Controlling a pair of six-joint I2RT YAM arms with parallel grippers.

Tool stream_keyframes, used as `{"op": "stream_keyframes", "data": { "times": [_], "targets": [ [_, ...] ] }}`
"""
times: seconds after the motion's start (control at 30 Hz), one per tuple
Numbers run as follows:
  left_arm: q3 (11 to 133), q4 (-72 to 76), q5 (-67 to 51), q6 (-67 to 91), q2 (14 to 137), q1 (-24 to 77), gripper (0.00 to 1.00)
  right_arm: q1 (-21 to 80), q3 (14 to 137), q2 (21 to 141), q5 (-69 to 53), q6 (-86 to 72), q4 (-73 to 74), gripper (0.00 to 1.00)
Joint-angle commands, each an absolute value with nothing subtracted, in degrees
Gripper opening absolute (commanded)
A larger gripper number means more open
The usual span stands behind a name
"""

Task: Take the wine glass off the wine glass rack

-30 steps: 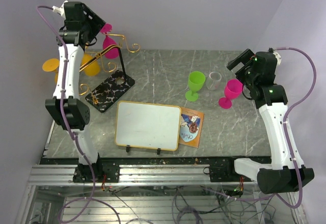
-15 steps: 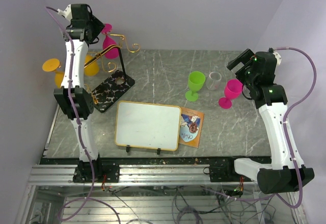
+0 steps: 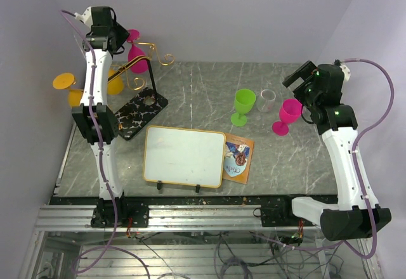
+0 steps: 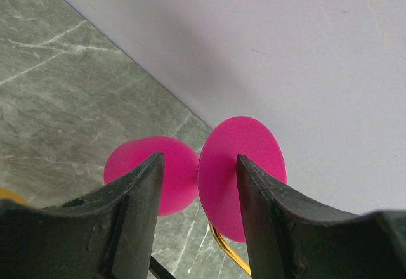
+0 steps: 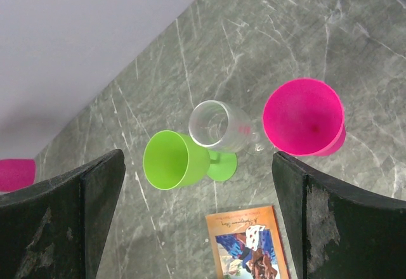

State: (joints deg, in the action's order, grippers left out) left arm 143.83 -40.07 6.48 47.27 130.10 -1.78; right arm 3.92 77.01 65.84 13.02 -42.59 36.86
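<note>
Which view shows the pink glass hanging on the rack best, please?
The left wrist view: the hanging glass is close up, foot and bowl plain past the fingers. The top view shows it small, partly behind the left arm. The right wrist view shows only a pink sliver at its edge.

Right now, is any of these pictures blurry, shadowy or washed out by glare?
Top view: soft, even light, all sharp, faint shadows by the green cup. Left wrist view: the pink glass is crisp, the fingers up close are dark, a hazy shadow lies on the wall. Right wrist view: that cup is sharp, the clear glass easy to make out, no glare.
</note>
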Motion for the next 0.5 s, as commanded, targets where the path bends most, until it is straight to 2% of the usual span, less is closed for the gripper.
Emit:
{"op": "stream_keyframes", "data": {
  "times": [0.0, 0.47],
  "targets": [
    [146.1, -36.5, 5.4, 47.4, 131.2, -2.4, 0.58, 4.3, 77.1, 66.4, 14.2, -42.4, 36.0, 1.00],
    [145.7, -32.4, 4.0, 46.0, 131.2, -2.6, 0.22, 4.3, 77.2, 67.0, 14.2, -42.7, 36.0, 1.00]
  ]
}}
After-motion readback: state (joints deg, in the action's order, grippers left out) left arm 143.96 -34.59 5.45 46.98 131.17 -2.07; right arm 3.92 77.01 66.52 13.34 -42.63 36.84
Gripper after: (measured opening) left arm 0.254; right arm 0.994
